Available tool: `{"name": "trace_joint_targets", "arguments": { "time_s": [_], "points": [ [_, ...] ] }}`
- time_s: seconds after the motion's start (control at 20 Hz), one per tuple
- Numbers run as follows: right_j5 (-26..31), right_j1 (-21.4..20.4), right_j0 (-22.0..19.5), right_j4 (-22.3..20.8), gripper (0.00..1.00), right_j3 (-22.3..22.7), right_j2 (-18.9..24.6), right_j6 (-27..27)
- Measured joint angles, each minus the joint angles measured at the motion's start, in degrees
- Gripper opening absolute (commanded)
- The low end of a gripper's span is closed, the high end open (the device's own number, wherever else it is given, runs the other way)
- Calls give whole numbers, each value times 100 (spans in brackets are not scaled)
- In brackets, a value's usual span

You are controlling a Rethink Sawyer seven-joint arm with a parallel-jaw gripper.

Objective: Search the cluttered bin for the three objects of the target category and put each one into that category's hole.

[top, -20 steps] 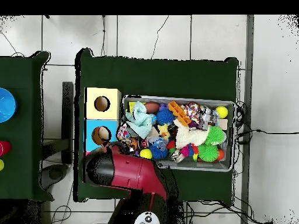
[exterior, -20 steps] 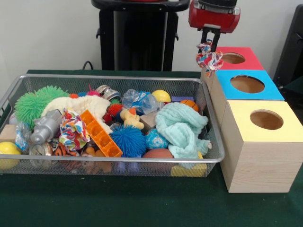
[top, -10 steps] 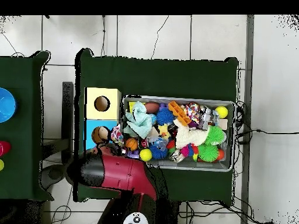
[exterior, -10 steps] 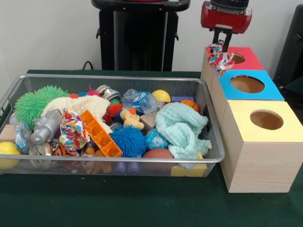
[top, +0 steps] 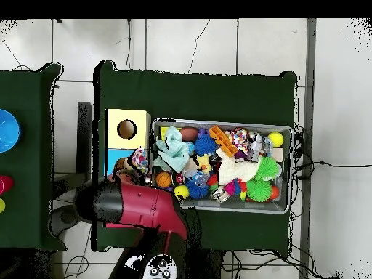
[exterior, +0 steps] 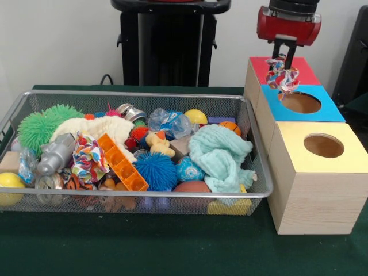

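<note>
Jaws (exterior: pixel 283 60) pinch a scrunched multicoloured fabric scrunchie (exterior: pixel 282 73), hanging over the red box (exterior: pixel 302 70) and blue box (exterior: pixel 328 110), just above the blue one's round hole. We judge one delivery near release; a similar ruffled cloth piece (exterior: pixel 88 156) waits in the wire-mesh bin (exterior: pixel 144 201) among spiky rubber balls. Overhead: the arm (top: pixel 138 207) covers the boxes' near end; the yellow box (top: pixel 128 129) shows on the green worktop (top: pixel 203 94).
</note>
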Motion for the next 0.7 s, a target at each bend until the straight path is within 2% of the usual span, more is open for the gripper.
{"name": "trace_joint_targets", "arguments": {
  "time_s": [0.45, 0.7],
  "points": [
    [-27, 393, 21, 301, 0, -536, 4, 0],
    [-479, 637, 4, 484, 0, -674, 141, 1]
  ]
}}
